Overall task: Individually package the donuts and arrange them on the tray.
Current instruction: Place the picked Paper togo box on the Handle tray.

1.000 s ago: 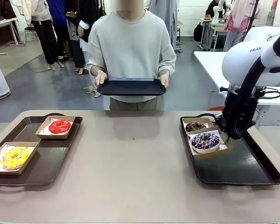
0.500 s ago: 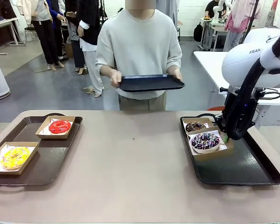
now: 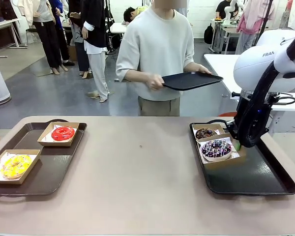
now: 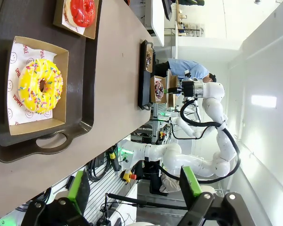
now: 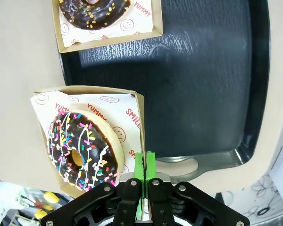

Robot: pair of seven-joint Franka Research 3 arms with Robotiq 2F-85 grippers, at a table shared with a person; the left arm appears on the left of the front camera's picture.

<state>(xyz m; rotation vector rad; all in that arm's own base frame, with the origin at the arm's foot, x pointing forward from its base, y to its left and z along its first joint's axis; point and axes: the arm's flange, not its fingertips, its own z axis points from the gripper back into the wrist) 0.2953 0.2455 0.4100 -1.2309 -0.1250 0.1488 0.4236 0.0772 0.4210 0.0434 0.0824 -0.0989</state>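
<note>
On the right tray a dark purple sprinkled donut lies in an open cardboard box, with a chocolate donut boxed behind it. My right gripper is shut on that box's side wall; in the right wrist view the green pads pinch the wall beside the sprinkled donut. The left tray holds a boxed red donut and a boxed yellow donut. My left gripper hangs open off the near end of that tray, apart from the yellow donut.
A person stands across the table, turned toward the right and holding a bare black tray at waist height. The tabletop between the two trays is bare. Half of the right tray beside the boxes is free.
The person has stepped to the right and swung the black tray that way. Both arms and all donuts stay where they were.
</note>
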